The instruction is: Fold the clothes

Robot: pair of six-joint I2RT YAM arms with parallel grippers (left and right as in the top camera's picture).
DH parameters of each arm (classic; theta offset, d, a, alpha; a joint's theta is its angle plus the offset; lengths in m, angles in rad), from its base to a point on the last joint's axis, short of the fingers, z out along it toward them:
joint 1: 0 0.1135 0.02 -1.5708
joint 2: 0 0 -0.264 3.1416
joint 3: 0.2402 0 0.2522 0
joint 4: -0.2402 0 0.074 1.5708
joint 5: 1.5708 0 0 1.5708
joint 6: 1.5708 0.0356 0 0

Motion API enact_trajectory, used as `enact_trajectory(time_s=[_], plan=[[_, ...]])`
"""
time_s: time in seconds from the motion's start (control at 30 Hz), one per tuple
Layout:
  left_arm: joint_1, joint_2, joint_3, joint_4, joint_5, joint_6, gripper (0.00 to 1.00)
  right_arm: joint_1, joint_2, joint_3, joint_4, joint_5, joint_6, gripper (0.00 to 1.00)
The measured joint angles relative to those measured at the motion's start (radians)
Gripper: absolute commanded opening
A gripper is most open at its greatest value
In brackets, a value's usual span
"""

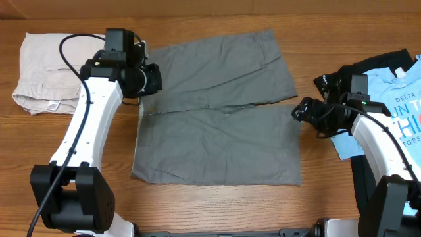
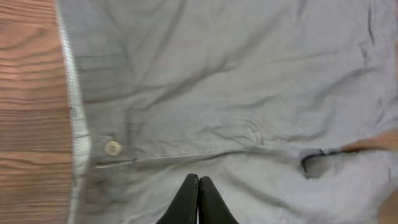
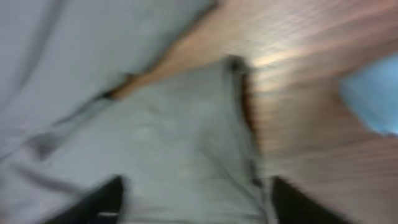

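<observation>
The grey shorts (image 1: 217,118) lie flat in the middle of the table, waistband to the left and both legs pointing right. My left gripper (image 1: 152,78) is shut and empty over the waistband's upper end. In the left wrist view the shut fingers (image 2: 198,182) hover above the grey cloth (image 2: 249,87) near a button (image 2: 112,147). My right gripper (image 1: 301,110) is open at the hem of the lower leg. The right wrist view is blurred; the spread fingers (image 3: 196,202) straddle the hem of the grey cloth (image 3: 180,143).
Pale beige shorts (image 1: 46,72) lie folded at the back left. A light blue printed T-shirt (image 1: 395,99) lies on dark cloth at the right edge, beside my right arm. Bare wood (image 1: 217,210) runs along the front.
</observation>
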Motion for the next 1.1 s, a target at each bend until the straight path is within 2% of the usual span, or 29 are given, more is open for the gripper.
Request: enact_trajectory(time_s=[0.1,0.27,0.67,0.93,1.1], plan=[[-0.024,0.000,-0.013,0.002,-0.001,-0.002,0.06,0.007,0.000,0.000,0.051,-0.072,0.008,0.04],[-0.050,0.024,-0.053,0.006,-0.008,-0.002,0.06,0.032,0.025,0.000,0.112,-0.075,0.019,0.04],[-0.052,0.094,-0.065,0.008,-0.033,-0.001,0.04,0.038,0.293,-0.014,0.379,-0.053,0.011,0.04],[-0.052,0.094,-0.065,0.000,-0.084,-0.002,0.04,0.046,0.292,-0.006,0.418,0.058,0.010,0.04],[-0.052,0.094,-0.065,0.000,-0.092,-0.002,0.04,0.043,0.292,0.118,0.275,0.018,0.009,0.04]])
